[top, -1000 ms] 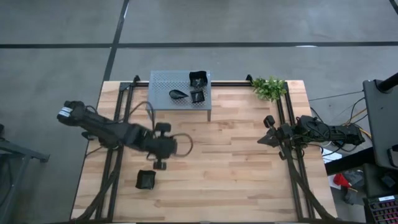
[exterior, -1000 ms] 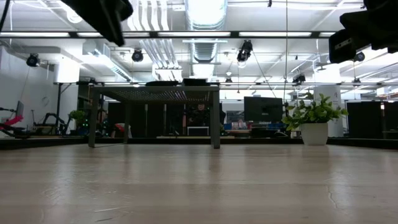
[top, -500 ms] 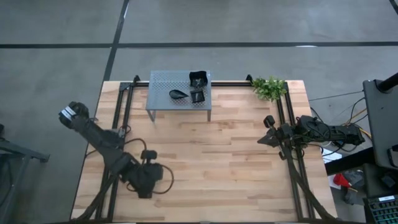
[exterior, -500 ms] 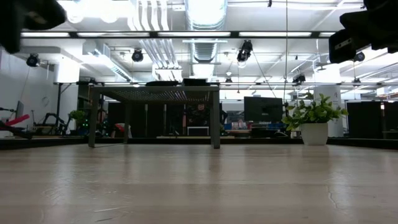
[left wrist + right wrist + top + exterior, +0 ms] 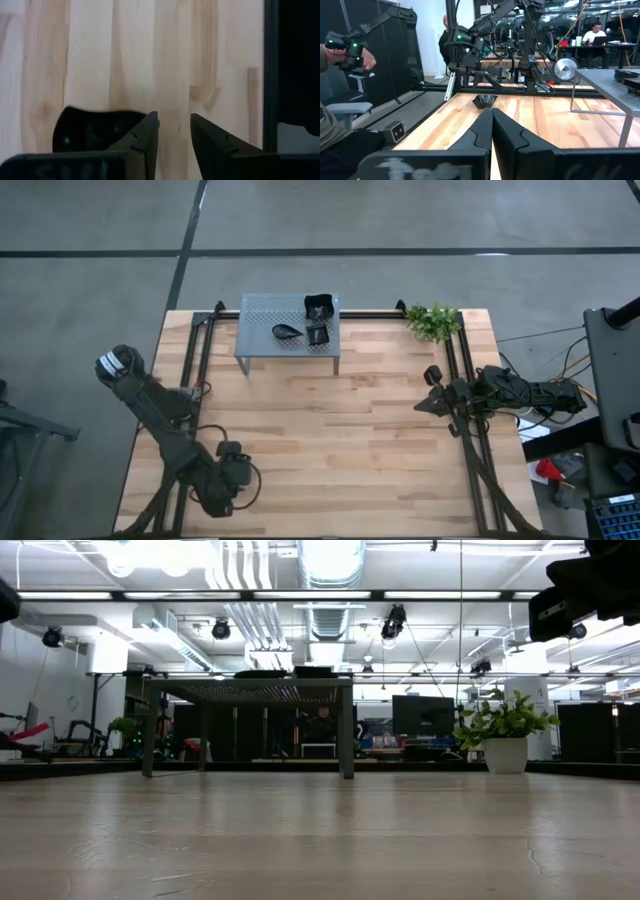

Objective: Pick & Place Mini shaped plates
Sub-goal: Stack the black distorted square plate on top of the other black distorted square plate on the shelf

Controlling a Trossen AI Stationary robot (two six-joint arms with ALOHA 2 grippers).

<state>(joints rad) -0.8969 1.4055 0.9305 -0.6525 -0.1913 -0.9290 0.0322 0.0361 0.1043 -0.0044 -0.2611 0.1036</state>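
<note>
No text or label — none readable anywhere.

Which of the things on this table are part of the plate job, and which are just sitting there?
Part of the job:
- three black mini plates on the shelf top
- one black plate on the table, by the open left gripper

Just sitting there:
- grey perforated shelf, which holds plates
- potted plant
- right gripper, shut, waiting at the table's right edge

- The left gripper (image 5: 172, 131) looks straight down on the pale wooden table (image 5: 130, 55), its two dark fingers (image 5: 212, 142) parted by a narrow gap.
- A black wavy-rimmed plate (image 5: 92, 131) lies on the wood just outside one finger, partly hidden behind it.
- A dark frame rail (image 5: 287, 70) runs beyond the other finger.
</note>
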